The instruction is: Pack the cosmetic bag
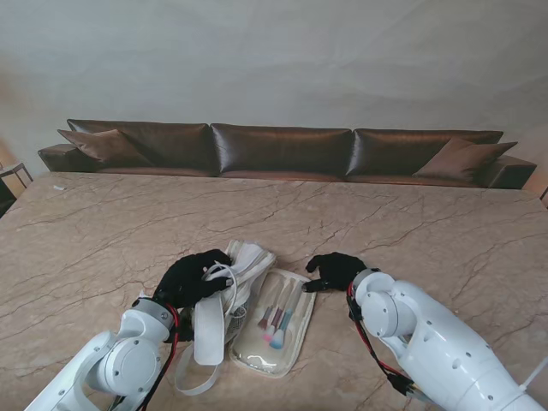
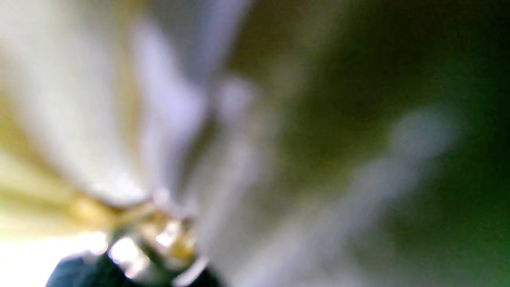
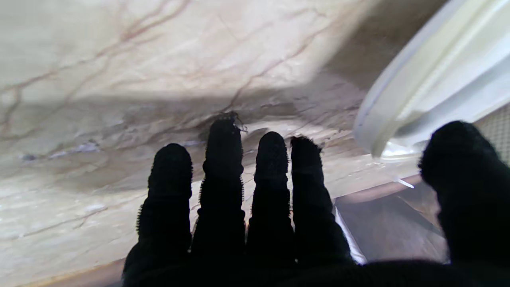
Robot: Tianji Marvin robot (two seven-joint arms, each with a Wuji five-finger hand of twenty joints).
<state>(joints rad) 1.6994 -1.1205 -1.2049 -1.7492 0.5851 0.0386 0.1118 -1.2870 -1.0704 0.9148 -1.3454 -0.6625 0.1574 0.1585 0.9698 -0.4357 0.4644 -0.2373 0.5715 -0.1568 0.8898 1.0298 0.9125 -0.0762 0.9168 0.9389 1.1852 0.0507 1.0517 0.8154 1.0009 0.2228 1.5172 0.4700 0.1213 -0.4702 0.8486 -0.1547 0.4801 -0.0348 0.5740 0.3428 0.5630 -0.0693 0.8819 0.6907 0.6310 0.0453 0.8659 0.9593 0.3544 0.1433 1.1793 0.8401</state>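
Observation:
A white cosmetics bag point(image 1: 249, 259) lies at the middle of the marble table point(image 1: 103, 231), its long strap point(image 1: 205, 336) trailing toward me. My left hand point(image 1: 193, 279), in a black glove, is closed on the bag's left side with a white loop over its fingers. The left wrist view is a blur of white fabric point(image 2: 79, 119). Right of the bag lies a clear pouch point(image 1: 276, 324) with several makeup brushes. My right hand point(image 1: 335, 271) rests open at the pouch's far right corner; fingers point(image 3: 223, 175) lie flat on the marble, thumb over the pouch point(image 3: 390, 227), near the bag's rim point(image 3: 418, 83).
A long brown leather sofa point(image 1: 282, 150) with cushions runs along the far edge of the table. A dark chair point(image 1: 10, 181) stands at the far left. The marble spreads wide on both sides of the bag.

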